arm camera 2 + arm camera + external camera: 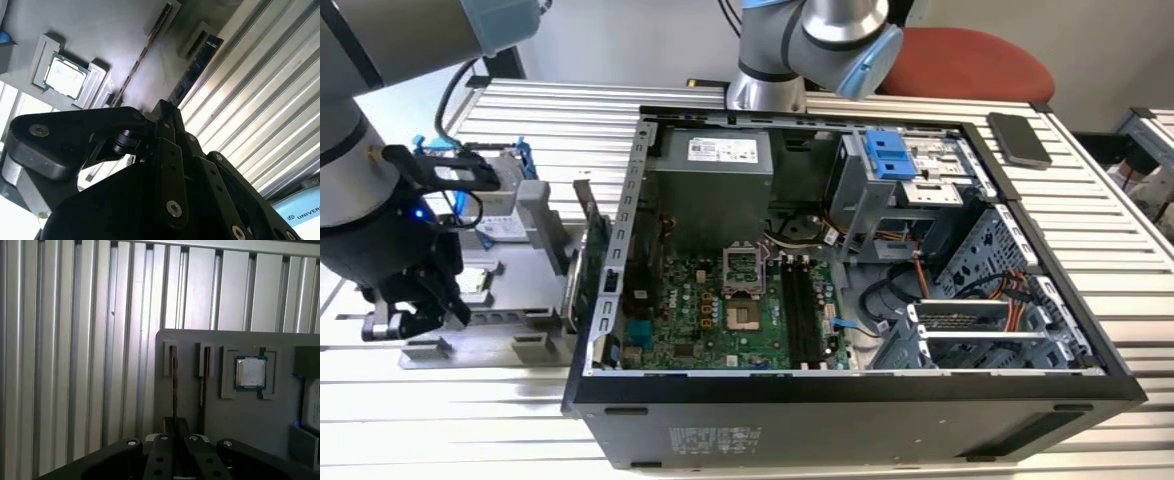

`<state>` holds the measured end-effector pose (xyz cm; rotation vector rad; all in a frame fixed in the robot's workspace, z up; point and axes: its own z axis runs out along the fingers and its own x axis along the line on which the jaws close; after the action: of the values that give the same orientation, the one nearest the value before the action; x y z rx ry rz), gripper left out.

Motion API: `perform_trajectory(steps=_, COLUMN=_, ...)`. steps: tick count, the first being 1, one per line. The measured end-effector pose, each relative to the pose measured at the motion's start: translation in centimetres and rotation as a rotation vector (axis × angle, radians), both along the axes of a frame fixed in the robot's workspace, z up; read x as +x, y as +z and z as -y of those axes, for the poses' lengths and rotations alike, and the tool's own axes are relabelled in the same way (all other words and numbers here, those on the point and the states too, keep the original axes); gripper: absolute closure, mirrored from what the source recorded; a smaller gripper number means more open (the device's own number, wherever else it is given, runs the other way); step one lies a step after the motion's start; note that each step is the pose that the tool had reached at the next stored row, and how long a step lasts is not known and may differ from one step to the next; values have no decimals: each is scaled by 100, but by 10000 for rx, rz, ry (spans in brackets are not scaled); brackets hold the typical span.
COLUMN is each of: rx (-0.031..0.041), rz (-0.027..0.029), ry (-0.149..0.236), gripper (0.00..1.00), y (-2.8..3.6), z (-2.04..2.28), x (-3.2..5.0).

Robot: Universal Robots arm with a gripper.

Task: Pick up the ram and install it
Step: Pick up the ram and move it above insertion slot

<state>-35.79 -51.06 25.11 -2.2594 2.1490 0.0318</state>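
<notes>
In both wrist views the ram [174, 385] [145, 52] shows edge-on as a thin dark stick. It is held up clear of its slot in the grey fixture plate [240, 420] and runs straight in between my fingertips. My gripper [176, 426] [167, 107] is shut on its near end. In the exterior view the gripper [403, 322] hangs over the fixture [507, 300], at the exterior view's left of the open computer case [854, 385]. The motherboard's long black memory slots [803, 315] lie inside the case, far from the gripper.
A second dark stick [203, 382] [196, 62] stands in the neighbouring slot. A processor chip [250, 373] [62, 75] lies in a pocket beside it. An upright card [591, 245] and a blue-framed drive [494, 200] stand on the fixture. A phone [1018, 138] lies behind the case.
</notes>
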Motion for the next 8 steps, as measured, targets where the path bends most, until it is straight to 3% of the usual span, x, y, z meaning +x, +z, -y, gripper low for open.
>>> perform_trajectory(steps=8, rx=0, rz=0, ry=0, gripper=100, y=278, z=0, x=0)
